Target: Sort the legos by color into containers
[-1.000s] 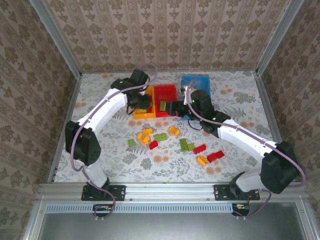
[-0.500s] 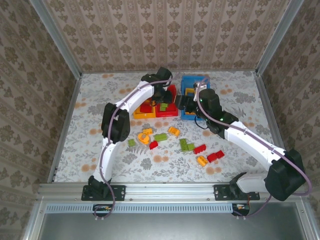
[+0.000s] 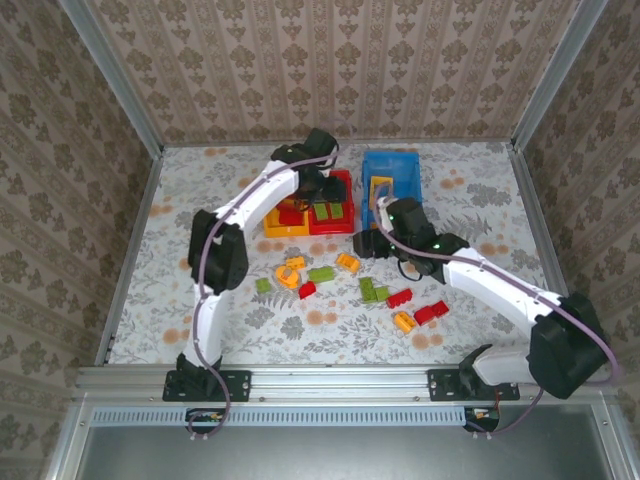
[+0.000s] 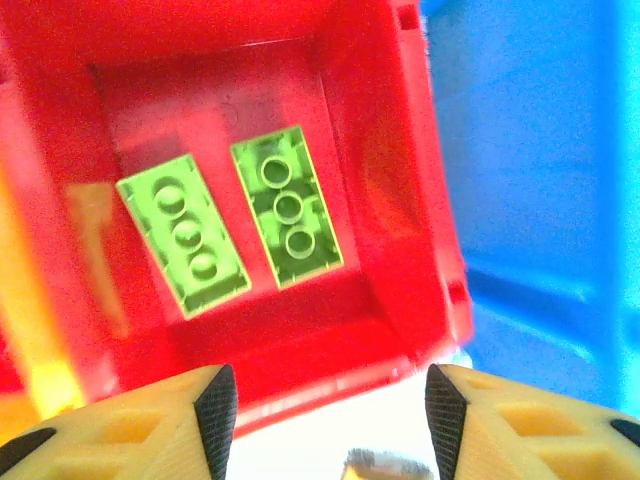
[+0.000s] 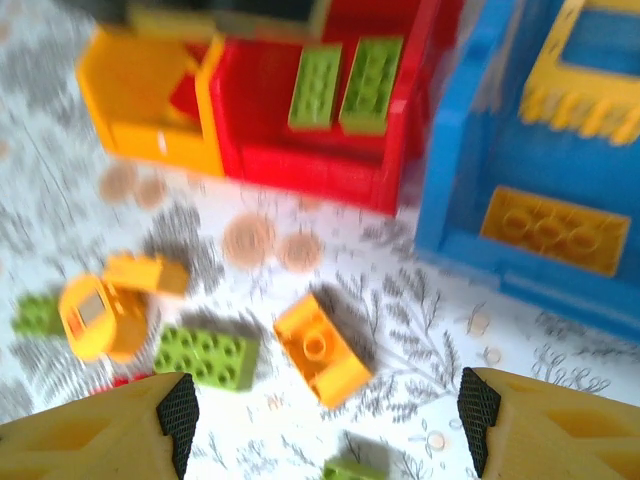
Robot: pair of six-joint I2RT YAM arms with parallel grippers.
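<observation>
Presently, by item:

- Red bin (image 4: 400,180): far middle of the desk (image 3: 200,300), with the yellow-orange bin (image 3: 281,228) just beside it on the left and the blue bin (image 3: 392,165) on the right. It holds two green bricks (image 4: 188,235), flat and side by side, hollow undersides up.
- Blue bin: holds an orange brick (image 5: 550,232) and a yellow frame (image 5: 590,70). The frame is cut off by the picture edge in the right wrist view.
- Yellow-orange bin: something red (image 5: 185,95) lies inside, mostly hidden by the wall, so its shape cannot be told.
- Loose bricks (image 3: 321,273): red, orange and green, scattered on the desk nearer than the bins. In the right wrist view they are blurred, and two green ones are clipped at the left and bottom edges.
- Left fingers (image 4: 218,400): above the near wall of the red bin, spread apart, nothing between them.
- Right fingers (image 5: 178,415): over the loose bricks, spread wide and empty. Only the tips are in frame.
</observation>
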